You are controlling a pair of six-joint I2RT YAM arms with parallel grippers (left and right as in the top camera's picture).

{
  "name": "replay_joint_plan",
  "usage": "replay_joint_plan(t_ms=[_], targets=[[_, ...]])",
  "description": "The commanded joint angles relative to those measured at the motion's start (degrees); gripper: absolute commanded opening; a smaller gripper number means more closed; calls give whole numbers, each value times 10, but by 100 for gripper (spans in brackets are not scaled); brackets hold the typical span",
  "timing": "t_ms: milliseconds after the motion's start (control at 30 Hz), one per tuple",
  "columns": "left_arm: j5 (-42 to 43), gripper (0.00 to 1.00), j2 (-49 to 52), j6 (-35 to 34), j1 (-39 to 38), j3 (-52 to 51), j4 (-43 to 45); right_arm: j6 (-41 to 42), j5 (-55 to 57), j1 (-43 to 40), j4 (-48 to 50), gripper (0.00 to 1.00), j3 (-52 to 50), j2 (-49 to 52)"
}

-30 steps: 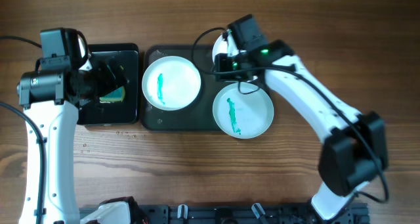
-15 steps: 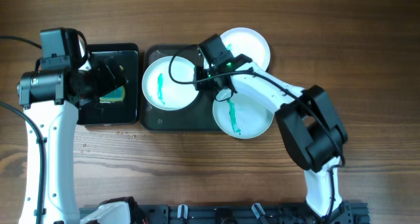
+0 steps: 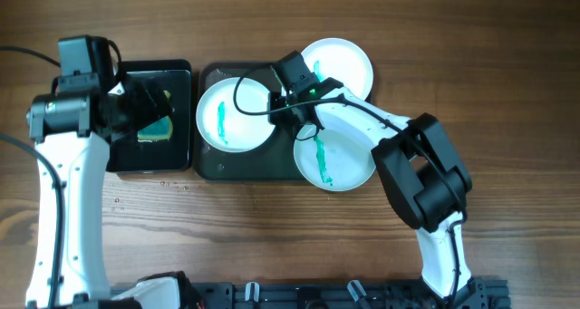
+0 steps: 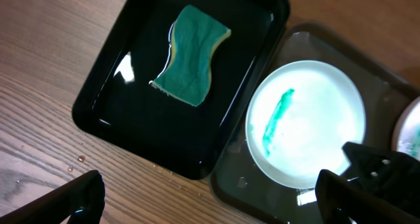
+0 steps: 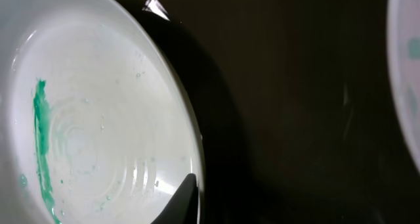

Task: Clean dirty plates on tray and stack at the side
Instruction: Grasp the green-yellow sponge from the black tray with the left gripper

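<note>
The dark tray (image 3: 245,164) holds a white plate (image 3: 237,119) with a teal smear on its left side. A pale blue smeared plate (image 3: 340,159) overlaps the tray's lower right corner, and a second white plate (image 3: 344,64) its upper right. My right gripper (image 3: 292,105) is at the left white plate's right rim. In the right wrist view one finger (image 5: 187,201) lies on that plate's (image 5: 98,119) rim, nearly closed on it; the other finger is lost against the dark tray (image 5: 295,119). My left gripper (image 4: 213,198) is open and empty.
A deeper black tub (image 3: 149,164) stands left of the tray, with a green sponge (image 3: 156,130) lying in it. The sponge (image 4: 190,56) and tub (image 4: 118,129) also show in the left wrist view. Water drops lie on the wood in front of the tub.
My right arm swung left from the tray's upper right corner to the left white plate's rim, uncovering the upper right plate. It has stayed there. The left arm has hardly moved.
</note>
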Motion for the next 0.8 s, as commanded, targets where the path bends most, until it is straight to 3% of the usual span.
replay_joint_plan(t_ms=[0, 267, 467, 567, 767], targets=[[-11, 100, 37, 14, 3, 12, 3, -17, 2, 2, -14, 4, 1, 25], [-14, 83, 107, 60, 3, 12, 24, -39, 2, -1, -57, 4, 1, 24], [-34, 82, 169, 118, 3, 12, 86, -68, 3, -1, -70, 4, 1, 25], [-58, 81, 193, 117, 9, 12, 117, -68, 5, 0, -70, 4, 1, 25], [-57, 67, 256, 118, 19, 12, 168, -67, 14, 0, -69, 4, 1, 25]])
